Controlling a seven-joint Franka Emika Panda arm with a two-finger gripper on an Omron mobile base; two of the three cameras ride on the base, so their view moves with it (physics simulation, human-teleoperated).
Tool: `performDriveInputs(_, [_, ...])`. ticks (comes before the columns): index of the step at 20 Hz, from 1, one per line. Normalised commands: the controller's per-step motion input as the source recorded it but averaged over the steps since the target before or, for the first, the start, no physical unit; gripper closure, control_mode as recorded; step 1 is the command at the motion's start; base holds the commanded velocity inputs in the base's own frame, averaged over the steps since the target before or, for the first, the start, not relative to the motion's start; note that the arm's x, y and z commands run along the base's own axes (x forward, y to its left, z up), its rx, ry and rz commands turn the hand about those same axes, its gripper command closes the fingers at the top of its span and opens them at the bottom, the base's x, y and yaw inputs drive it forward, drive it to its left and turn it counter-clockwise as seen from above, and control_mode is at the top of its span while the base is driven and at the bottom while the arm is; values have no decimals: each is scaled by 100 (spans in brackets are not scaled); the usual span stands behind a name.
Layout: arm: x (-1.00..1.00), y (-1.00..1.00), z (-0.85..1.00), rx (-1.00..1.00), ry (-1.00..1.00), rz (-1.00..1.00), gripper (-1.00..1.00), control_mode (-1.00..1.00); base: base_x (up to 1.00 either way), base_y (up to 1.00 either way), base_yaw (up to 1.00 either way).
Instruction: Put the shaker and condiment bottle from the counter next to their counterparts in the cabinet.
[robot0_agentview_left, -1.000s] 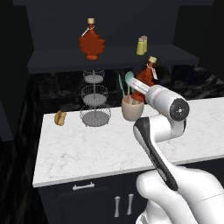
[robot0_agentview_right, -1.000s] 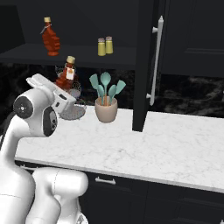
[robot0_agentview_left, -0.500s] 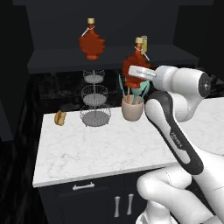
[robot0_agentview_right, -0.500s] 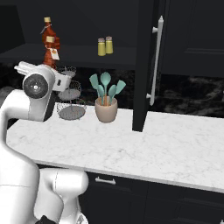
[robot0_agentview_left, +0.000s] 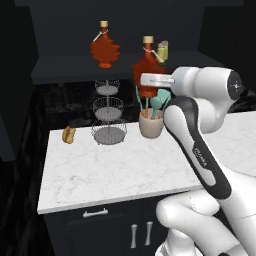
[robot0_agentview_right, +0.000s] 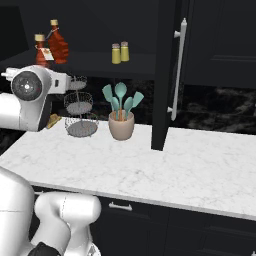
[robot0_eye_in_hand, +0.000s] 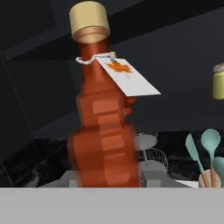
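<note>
The bottle (robot0_agentview_left: 146, 70) is held upright in the closed gripper (robot0_agentview_left: 150, 80), raised near the cabinet (robot0_agentview_left: 75, 67) shelf beside the shakers (robot0_agentview_right: 120, 52).

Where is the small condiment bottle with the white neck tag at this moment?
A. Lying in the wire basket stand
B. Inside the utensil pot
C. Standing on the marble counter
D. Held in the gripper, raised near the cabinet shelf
D: the gripper holds the condiment bottle up at the level of the cabinet shelf, well above the counter.

Condiment bottle (robot0_agentview_left: 146, 70), held in gripper (robot0_agentview_left: 149, 80): raised from beside the utensil pot (robot0_agentview_left: 150, 124) to cabinet (robot0_agentview_left: 60, 67) shelf height, nearer the maple-leaf bottle (robot0_agentview_left: 104, 48).
</note>
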Motion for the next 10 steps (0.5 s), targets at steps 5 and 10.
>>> performDriveInputs(5, [-1,15,24,-2,-37,-5,100,-100,0,0,0])
performDriveInputs(10, [2,1,37,-1,-23,0,100,-100,0,0,0])
